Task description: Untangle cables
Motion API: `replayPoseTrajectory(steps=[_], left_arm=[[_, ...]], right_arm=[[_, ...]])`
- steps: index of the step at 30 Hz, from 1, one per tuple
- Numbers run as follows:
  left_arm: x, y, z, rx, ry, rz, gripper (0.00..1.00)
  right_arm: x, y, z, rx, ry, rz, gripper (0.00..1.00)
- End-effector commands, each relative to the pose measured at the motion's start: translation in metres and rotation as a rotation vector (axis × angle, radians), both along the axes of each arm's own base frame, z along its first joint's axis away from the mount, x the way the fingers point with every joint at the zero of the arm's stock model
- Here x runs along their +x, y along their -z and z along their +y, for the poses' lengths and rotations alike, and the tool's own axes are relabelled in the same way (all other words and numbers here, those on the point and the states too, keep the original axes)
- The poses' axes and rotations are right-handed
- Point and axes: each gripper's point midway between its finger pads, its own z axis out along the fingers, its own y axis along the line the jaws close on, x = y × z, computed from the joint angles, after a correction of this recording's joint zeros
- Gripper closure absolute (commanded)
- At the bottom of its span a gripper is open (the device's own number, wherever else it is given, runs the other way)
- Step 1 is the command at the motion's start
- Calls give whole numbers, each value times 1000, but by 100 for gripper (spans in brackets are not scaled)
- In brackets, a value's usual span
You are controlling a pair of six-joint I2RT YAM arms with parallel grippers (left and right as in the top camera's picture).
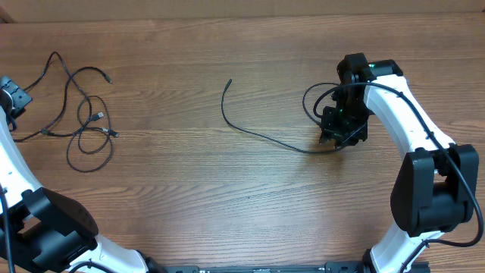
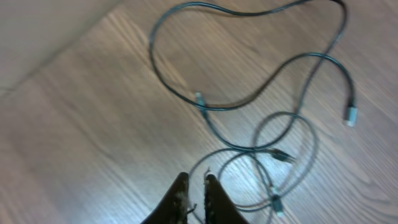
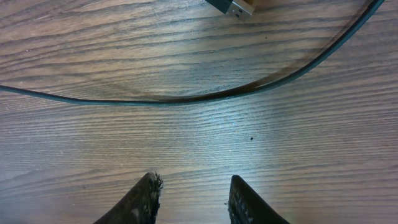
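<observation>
Hovering half open and empty, my right hand (image 3: 196, 179) faced the loose cable (image 3: 186, 99), which lay crosswise just ahead of it.

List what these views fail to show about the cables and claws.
- Left wrist view: blur hides whether the left claw pinches a cord of the thin black tangled cables.
- Right wrist view: the top edge cuts off the dark metal-tipped plug near the single black cable.
- Overhead: the right arm's black wrist covers the right claw.
</observation>
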Motion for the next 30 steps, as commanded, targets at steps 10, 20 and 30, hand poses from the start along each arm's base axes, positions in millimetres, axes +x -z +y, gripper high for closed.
replayPoseTrajectory(steps=[10, 20, 30], left_arm=[[67, -15, -102, -206, 399, -183, 71], [87, -10, -192, -212, 659, -117, 96], [81, -5, -282, -314, 845, -65, 96]], right_arm=[[1, -1, -2, -5, 2, -6, 65], [1, -1, -2, -5, 2, -6, 65], [3, 0, -1, -3, 3, -17, 64]])
